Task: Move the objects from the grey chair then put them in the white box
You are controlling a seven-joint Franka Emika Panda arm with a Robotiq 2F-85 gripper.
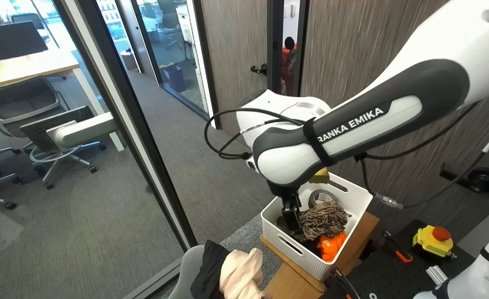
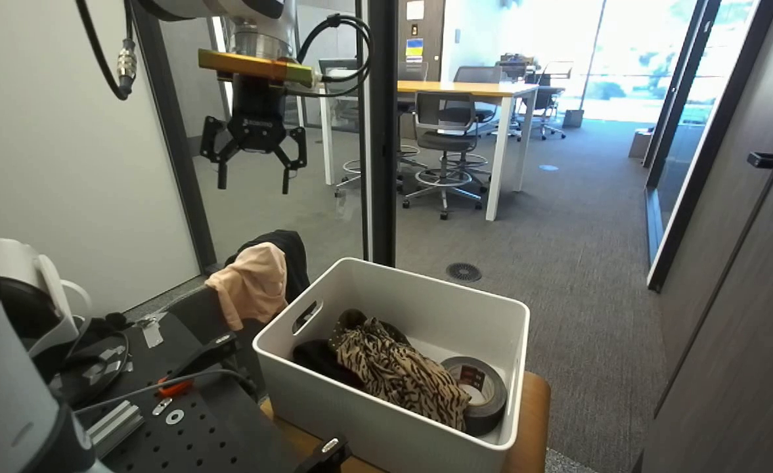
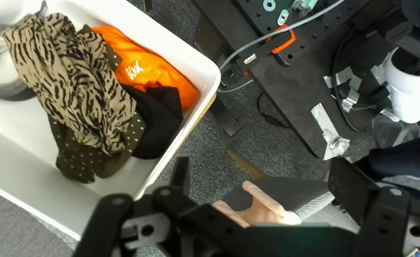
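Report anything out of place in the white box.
A roll of tape lies in the white box beside the striped cloth; a hard item looks odd among fabric. I see no spill or damage.

The white-and-dark-grey Franka Emika Panda arm [image 1: 356, 122] slants down, bending at the wrist [image 1: 283, 162]. Beneath it the black Robotiq gripper [image 2: 253, 188] hangs pointing downward in both exterior views, its two fingers [image 2: 222, 176] spread far apart and nearly parallel. In the wrist view, too, they stand with a wide gap between.
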